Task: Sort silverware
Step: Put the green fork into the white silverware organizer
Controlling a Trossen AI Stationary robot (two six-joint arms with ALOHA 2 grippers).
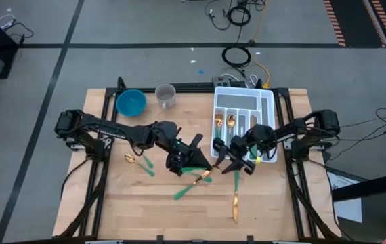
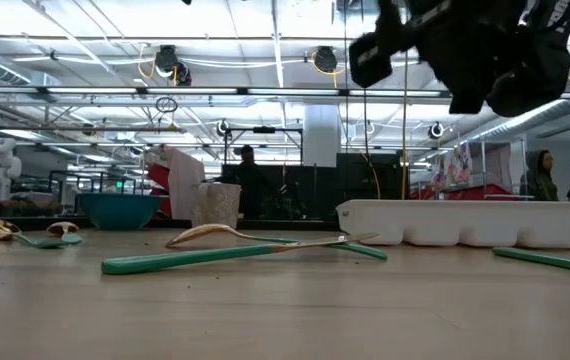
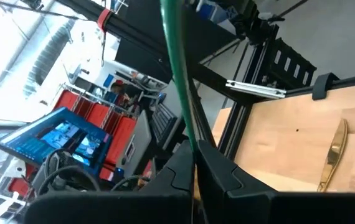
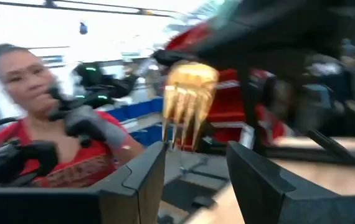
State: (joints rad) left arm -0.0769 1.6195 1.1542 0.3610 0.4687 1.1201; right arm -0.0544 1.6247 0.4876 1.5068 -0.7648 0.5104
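Closest in, near the front edge of the table [image 1: 112, 210]: a green-handled knife [image 1: 234, 207], flat and alone. Just beyond it, a loose knife [image 1: 191, 185] with a green handle, lying slantwise. Off to the left, a spoon [image 1: 139, 163], also flat on the wood.

Mid-table, above these: left gripper [image 1: 179, 161], pressed tight on the slim green handle [image 3: 176, 62] of a raised piece, apparently the fork whose gold head [image 4: 190, 87] shows in the right wrist view. Facing it, right gripper [image 1: 237, 154], just off the near corner of the white divider tray [image 1: 267, 115], fingers spread. Gold head hanging between them, touching neither pad as far as can be told. Reads as a mid-air hand-over, not yet completed.

Behind, inside the tray: two gold pieces [image 1: 224, 122] in the left compartments. Farther back, blue bowl [image 1: 131, 103] and grey cup [image 1: 165, 95], side by side. Beyond the table, a person [image 4: 34, 124] in a red top.

Likely trouble from here:
- Thin handle in a narrow pinch, so easy pivoting under the head's weight.
- Off-centre closing on the tines, knocking the head aside instead of catching it.
- Early release on the left side, dropping the piece onto the loose knife below or against the tray's rim.
- Grippers very near each other, so a real chance of finger striking finger.
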